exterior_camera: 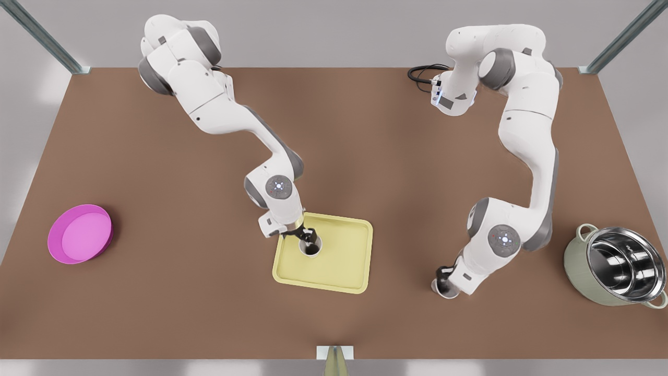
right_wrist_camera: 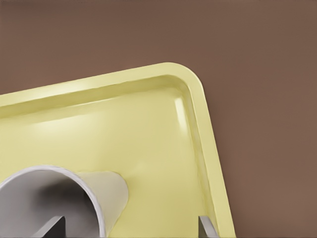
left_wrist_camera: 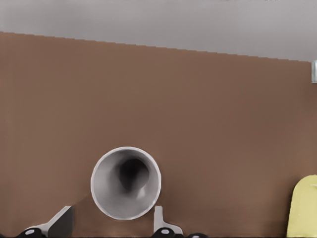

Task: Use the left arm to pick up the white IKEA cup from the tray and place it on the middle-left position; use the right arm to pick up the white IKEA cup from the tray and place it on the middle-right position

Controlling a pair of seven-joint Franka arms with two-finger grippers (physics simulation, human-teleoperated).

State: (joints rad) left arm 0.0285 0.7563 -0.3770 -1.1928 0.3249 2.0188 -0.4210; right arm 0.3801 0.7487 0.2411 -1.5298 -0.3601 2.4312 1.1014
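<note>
the right pincer [exterior_camera: 307, 236] stands open astride the tray cup [exterior_camera: 313, 247]'s wall on the tray [exterior_camera: 344, 274]; the left pincer [exterior_camera: 443, 277] gapes around the worktop cup [left_wrist_camera: 126, 182]; likely light, stiff, slick; pinch the rim.

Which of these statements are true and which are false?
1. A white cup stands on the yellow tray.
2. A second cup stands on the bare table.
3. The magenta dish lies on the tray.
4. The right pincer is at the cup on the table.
1. True: white cup, yellow tray.
2. True: second cup, table.
3. False: the magenta dish lies on the table, far from the tray.
4. False: the right pincer is at the tray's cup; the left pincer is at the second cup.
</note>
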